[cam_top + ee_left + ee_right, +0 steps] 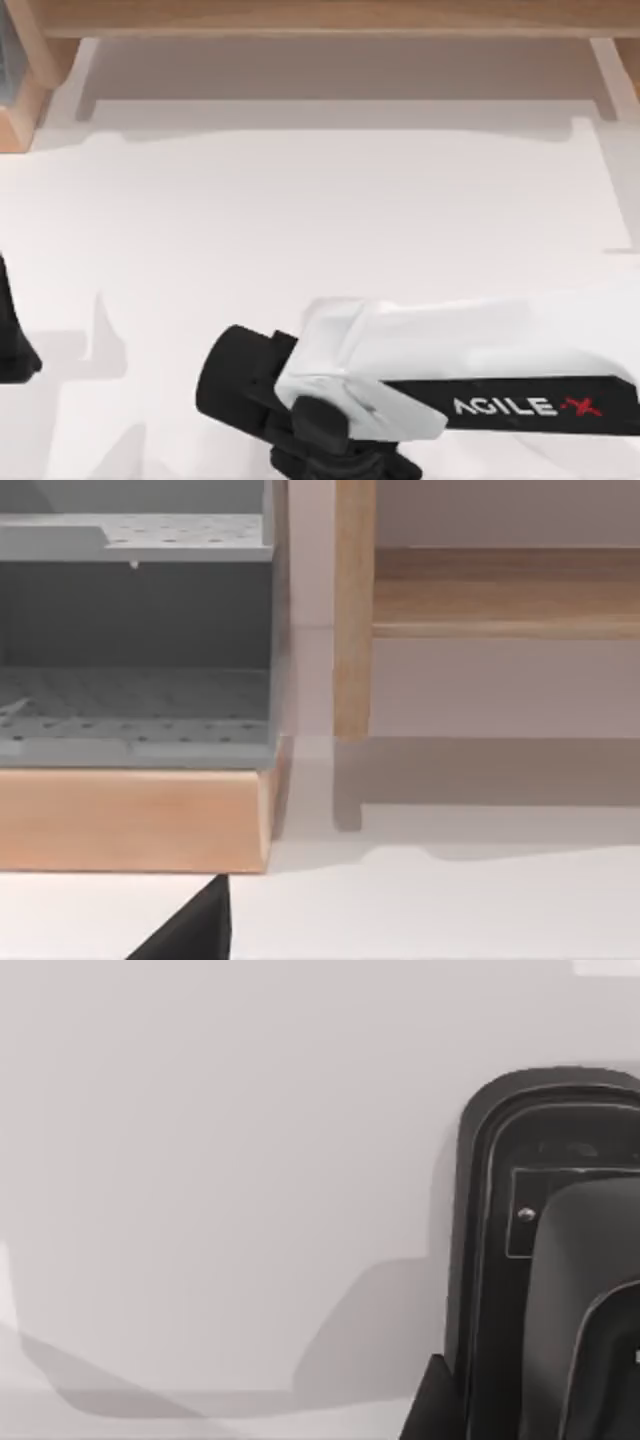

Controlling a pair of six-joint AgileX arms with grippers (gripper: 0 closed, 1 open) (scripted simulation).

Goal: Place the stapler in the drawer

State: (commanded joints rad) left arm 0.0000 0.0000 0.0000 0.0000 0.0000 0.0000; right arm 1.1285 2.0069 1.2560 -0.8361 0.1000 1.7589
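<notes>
The stapler is in view of the right wrist camera. The drawer (140, 710) is a grey box with a perforated floor, set on a pale wooden base; its corner also sits at the table's far left (8, 60). My left arm (12, 345) stands at the table's left edge, and a black tip of its gripper (195, 930) shows in front of the wooden base, apart from it. My right arm (450, 370) reaches in from the right along the table's front, its black wrist end (245, 380) pointing left. A dark edge of the right gripper (430, 1410) hangs right by the stapler.
A wooden shelf (330, 20) runs along the back, with an upright post (352, 610) beside the drawer. The black rounded stapler (500, 1260) lies close to the right wrist camera. White tabletop (300, 220) spreads between the arms and the shelf.
</notes>
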